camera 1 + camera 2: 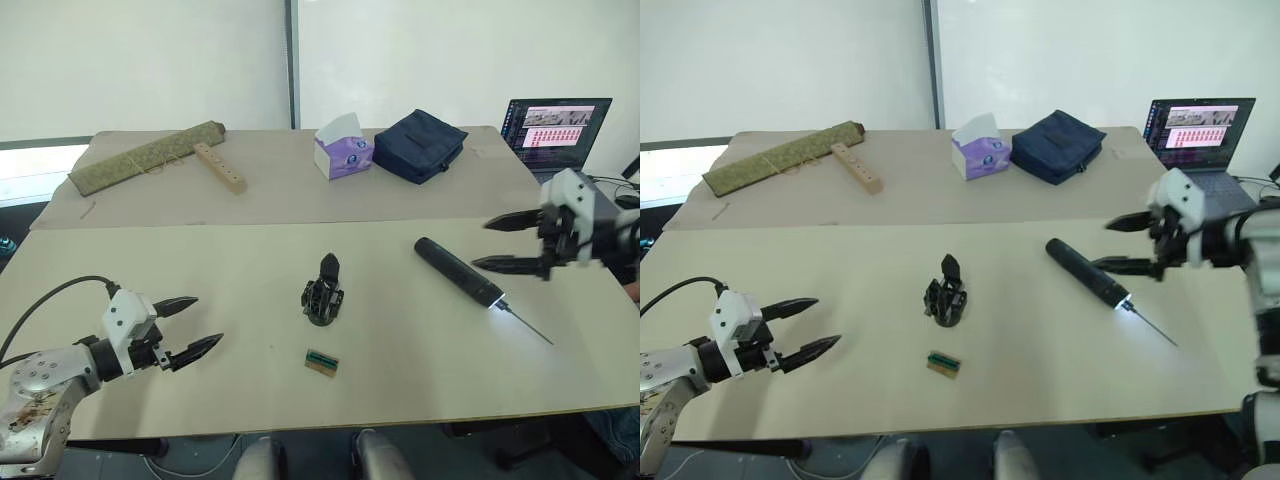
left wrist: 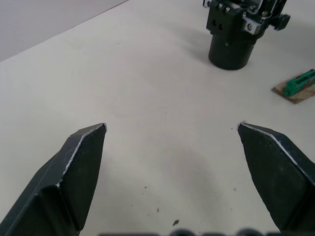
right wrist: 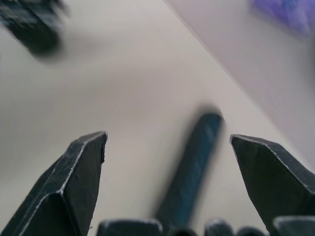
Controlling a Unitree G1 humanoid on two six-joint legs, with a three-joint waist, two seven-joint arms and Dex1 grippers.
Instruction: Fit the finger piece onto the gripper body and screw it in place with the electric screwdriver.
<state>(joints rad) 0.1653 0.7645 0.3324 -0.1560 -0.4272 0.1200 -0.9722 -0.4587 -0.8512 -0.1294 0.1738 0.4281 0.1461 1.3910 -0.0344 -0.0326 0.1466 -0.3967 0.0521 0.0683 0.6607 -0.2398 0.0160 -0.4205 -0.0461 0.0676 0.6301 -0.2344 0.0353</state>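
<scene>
Right end effector (image 1: 510,243) spread wide, empty, hovering just beside the electric screwdriver (image 1: 458,271), which lies flat on the surface (image 1: 240,275), bit lit. Probably stiff, smooth, fairly heavy: best gripped mid-barrel. Left end effector (image 1: 192,325) also wide, empty, well apart from the gripper body (image 1: 322,293) standing upright mid-surface. Finger piece not identifiable.

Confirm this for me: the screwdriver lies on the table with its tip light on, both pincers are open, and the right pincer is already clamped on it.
Not quite. The right pincer is open and holds nothing; in the left eye view it sits just beside the screwdriver. The rest stands: the screwdriver lies on the table, its tip light glows, and the left pincer is open too.
</scene>
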